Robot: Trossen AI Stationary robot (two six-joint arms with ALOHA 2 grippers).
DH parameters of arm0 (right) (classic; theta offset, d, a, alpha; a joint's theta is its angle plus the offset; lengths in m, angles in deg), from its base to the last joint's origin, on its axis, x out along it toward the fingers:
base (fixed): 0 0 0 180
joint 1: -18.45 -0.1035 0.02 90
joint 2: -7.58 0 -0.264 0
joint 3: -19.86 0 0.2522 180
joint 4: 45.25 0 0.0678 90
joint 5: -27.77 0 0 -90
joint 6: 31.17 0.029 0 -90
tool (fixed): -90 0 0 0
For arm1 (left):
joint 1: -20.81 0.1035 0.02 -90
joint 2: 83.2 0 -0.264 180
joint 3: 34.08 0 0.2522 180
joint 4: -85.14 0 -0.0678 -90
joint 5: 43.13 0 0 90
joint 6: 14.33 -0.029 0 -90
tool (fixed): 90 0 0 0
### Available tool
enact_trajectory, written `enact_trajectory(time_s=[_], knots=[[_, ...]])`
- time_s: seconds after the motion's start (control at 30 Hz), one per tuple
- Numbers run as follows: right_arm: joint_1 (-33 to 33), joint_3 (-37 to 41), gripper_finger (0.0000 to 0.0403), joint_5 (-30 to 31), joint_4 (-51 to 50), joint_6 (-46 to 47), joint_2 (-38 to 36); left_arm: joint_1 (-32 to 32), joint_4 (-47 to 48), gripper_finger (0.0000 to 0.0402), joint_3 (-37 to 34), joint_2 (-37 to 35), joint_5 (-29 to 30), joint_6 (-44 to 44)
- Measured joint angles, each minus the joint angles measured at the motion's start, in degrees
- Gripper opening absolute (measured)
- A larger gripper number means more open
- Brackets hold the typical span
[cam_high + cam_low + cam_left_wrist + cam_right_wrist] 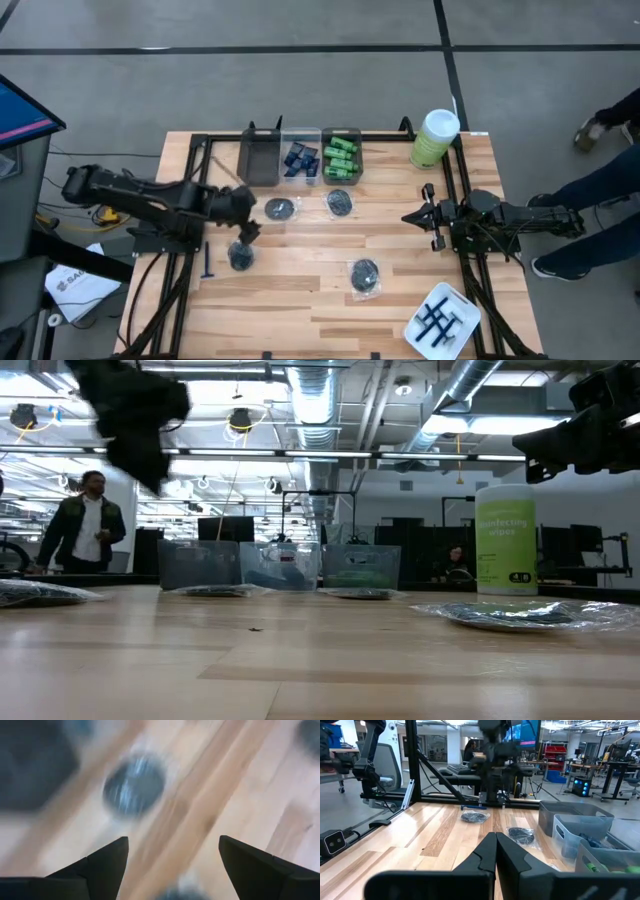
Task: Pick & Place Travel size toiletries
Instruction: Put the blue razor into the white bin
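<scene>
Left gripper [245, 232] spread wide and empty above a dark crinkly packet [241, 257] from overhead, right gripper [428, 215] clenched well off beside the canister [433, 138], wrist view blurred, packet [133, 786] beyond fingertips [111, 860]

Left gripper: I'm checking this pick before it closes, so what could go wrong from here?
1. The left gripper hangs open above the table between two crinkly packets, one toward the bins, one nearer the front edge. Its target looks ambiguous, so it may close on neither.
2. The packets lie flat on the wood, so the fingers might slide over the film.
3. A blue razor lies close by and could be nudged toward the table's side edge.
</scene>
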Motion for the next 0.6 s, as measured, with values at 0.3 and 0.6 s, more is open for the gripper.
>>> enact_trajectory(time_s=[0.3, 0.6], knots=[[0.00, -0.01, 0.0000, 0.00, 0.00, 0.00, 0.00, -8.30, 18.26, 0.0305, -0.02, 5.37, -6.05, 35.21], [0.00, 0.01, 0.0000, 0.00, 0.00, 0.00, 0.00, -11.24, 20.23, 0.0305, -0.02, 13.28, -15.77, 40.34]])
